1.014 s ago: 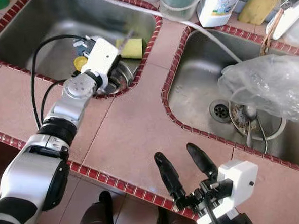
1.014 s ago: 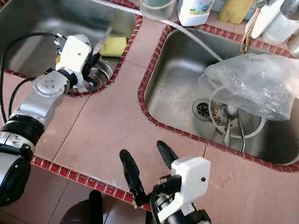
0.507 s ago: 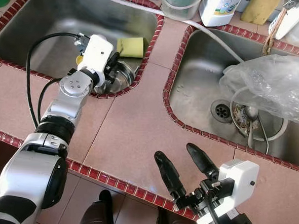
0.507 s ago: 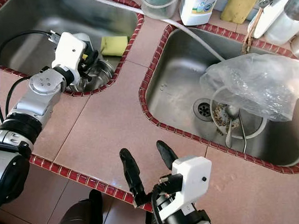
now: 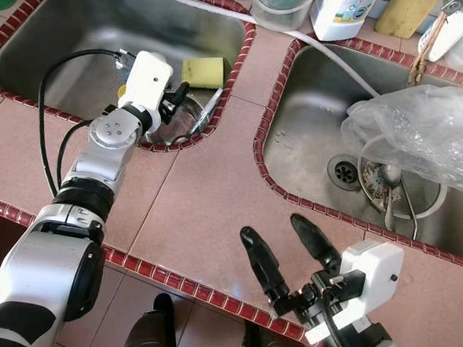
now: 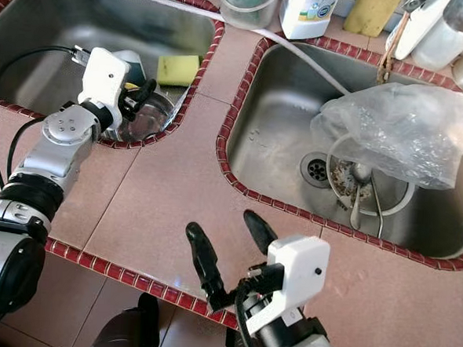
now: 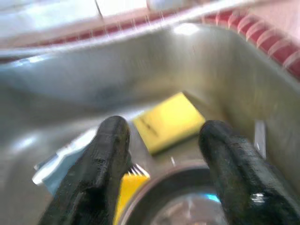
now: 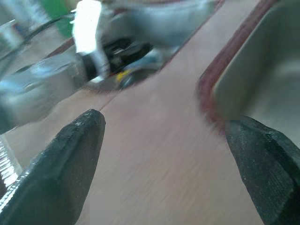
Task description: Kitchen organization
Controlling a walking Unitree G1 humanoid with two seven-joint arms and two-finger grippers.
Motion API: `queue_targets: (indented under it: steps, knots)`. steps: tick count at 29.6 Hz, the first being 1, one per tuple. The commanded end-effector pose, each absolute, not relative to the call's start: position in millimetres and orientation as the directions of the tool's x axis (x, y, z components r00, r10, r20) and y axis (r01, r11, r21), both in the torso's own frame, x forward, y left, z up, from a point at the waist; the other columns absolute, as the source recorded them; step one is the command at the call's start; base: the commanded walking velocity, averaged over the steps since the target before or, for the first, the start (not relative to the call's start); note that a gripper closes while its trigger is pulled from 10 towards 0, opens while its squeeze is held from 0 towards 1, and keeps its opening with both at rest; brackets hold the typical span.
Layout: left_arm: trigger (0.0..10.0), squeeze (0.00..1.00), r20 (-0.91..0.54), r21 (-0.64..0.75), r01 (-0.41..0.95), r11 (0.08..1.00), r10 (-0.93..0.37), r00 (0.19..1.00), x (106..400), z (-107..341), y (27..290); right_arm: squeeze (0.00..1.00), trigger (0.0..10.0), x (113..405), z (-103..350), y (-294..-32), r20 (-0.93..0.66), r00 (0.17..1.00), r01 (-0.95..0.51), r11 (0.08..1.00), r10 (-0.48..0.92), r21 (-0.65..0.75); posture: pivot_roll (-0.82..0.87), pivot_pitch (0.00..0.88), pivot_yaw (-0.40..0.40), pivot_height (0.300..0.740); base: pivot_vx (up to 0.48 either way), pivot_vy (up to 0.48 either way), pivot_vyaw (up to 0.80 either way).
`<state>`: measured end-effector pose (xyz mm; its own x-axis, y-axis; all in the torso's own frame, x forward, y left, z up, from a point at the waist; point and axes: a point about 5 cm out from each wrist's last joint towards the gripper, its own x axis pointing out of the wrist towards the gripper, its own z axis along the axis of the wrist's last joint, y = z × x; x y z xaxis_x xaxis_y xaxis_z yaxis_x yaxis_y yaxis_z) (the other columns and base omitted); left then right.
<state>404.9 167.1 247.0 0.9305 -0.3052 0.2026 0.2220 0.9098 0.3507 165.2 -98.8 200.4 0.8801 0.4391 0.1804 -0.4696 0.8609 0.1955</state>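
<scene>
My left hand hangs spread, gripping nothing, over the steel bowl in the near corner of the left sink, with the yellow sponge just beyond; I would drop squarely over the bowl's rim before pinching, since wet steel will likely slip. My right hand waits spread over the tiled counter, while the right sink holds a crumpled plastic bag.

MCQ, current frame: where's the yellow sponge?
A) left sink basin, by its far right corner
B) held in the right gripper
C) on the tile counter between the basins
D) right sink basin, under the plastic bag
A. The yellow sponge lies inside the left sink basin near its far right corner, just beyond the left gripper, whose fingers are apart and empty.
</scene>
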Motion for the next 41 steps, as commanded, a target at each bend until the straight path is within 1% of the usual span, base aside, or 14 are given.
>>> queue_targets:
  steps: [1, 6, 8, 12, 13, 18, 19, 20, 25, 28, 32, 38, 40, 41]
  knots:
    - [10.0, 1.0, 0.221, 0.329, 0.219, 0.919, -0.301, 0.928, 401, 248, 172, 0.0, 10.0, 168, 198, -105, 0.178, 0.904, -0.419, 0.887, 0.388, 0.194, -0.23, 0.375, 0.006, 0.74, 0.0, 0.0, 0.0]
    - [10.0, 1.0, 0.247, 0.258, 0.249, 0.934, -0.313, 0.917, 382, 245, 168, 0.0, 10.0, 187, 203, -116, 0.239, 0.933, -0.313, 0.935, 0.269, 0.167, -0.2, 0.354, 0.027, 0.74, 0.0, 0.0, 0.0]
    - [10.0, 1.0, 0.25, 0.248, 0.265, 0.932, -0.326, 0.912, 371, 242, 164, 0.0, 10.0, 192, 203, -118, 0.251, 0.936, -0.292, 0.943, 0.247, 0.161, -0.18, 0.331, 0.04, 0.74, 0.0, 0.0, 0.0]
    - [10.0, 1.0, 0.284, 0.151, 0.28, 0.948, -0.313, 0.906, 339, 235, 156, 0.0, 10.0, 207, 199, -120, 0.276, 0.937, -0.257, 0.957, 0.213, 0.133, -0.16, 0.298, 0.05, 0.74, 0.0, 0.0, 0.0]
    - [10.0, 1.0, 0.284, 0.151, 0.28, 0.948, -0.313, 0.906, 339, 235, 156, 0.0, 10.0, 207, 199, -120, 0.276, 0.937, -0.257, 0.957, 0.213, 0.133, -0.16, 0.298, 0.05, 0.74, 0.0, 0.0, 0.0]
    - [10.0, 1.0, 0.294, 0.043, 0.268, 0.962, -0.269, 0.917, 313, 227, 142, 0.0, 10.0, 227, 199, -125, 0.298, 0.939, -0.209, 0.973, 0.172, 0.098, -0.14, 0.245, 0.047, 0.74, 0.0, 0.0, 0.0]
    - [10.0, 0.29, 0.288, 0.031, 0.251, 0.968, -0.249, 0.925, 308, 224, 141, 0.0, 10.0, 231, 198, -127, 0.302, 0.938, -0.2, 0.977, 0.167, 0.079, -0.14, 0.231, 0.043, 0.74, 0.0, 0.0, 0.0]
    - [10.0, 0.0, 0.287, 0.028, 0.241, 0.97, -0.239, 0.927, 307, 223, 140, 0.0, 10.0, 233, 198, -128, 0.303, 0.939, -0.192, 0.979, 0.165, 0.063, -0.14, 0.226, 0.042, 0.74, 0.0, 0.0, 0.0]
    - [10.0, 0.0, 0.243, 0.028, 0.188, 0.982, -0.189, 0.952, 302, 206, 141, 0.0, 10.0, 248, 194, -130, 0.303, 0.941, -0.162, 0.987, 0.152, 0.007, -0.13, 0.182, 0.035, 0.74, 0.0, 0.0, 0.0]
    - [10.0, 0.0, 0.258, 0.022, 0.158, 0.987, -0.158, 0.953, 299, 203, 143, 0.0, 10.0, 254, 191, -132, 0.303, 0.942, -0.148, 0.989, 0.143, -0.006, -0.13, 0.171, 0.033, 0.74, 0.0, 0.0, 0.0]
    - [10.0, 0.0, 0.202, 0.033, 0.115, 0.993, -0.119, 0.972, 296, 188, 146, 0.0, 10.0, 263, 180, -137, 0.286, 0.949, -0.127, 0.991, 0.132, -0.036, -0.12, 0.146, 0.025, 0.74, 0.0, 0.0, 0.0]
    - [10.0, 0.0, 0.184, 0.026, 0.1, 0.995, -0.103, 0.977, 299, 179, 146, 0.0, 10.0, 271, 172, -138, 0.268, 0.953, -0.125, 0.99, 0.139, -0.067, -0.12, 0.117, 0.019, 0.74, 0.0, 0.0, 0.0]
    - [10.0, 0.0, 0.151, -0.001, 0.083, 0.997, -0.082, 0.985, 301, 172, 149, 0.0, 10.0, 274, 168, -139, 0.272, 0.954, -0.106, 0.99, 0.128, -0.094, -0.12, 0.099, 0.02, 0.74, 0.0, 0.0, 0.0]
    - [10.0, 0.0, 0.142, -0.047, 0.093, 0.995, -0.085, 0.986, 303, 169, 150, 0.0, 10.0, 277, 164, -137, 0.265, 0.952, -0.137, 0.987, 0.156, -0.087, -0.12, 0.09, 0.019, 0.74, 0.0, 0.0, 0.0]
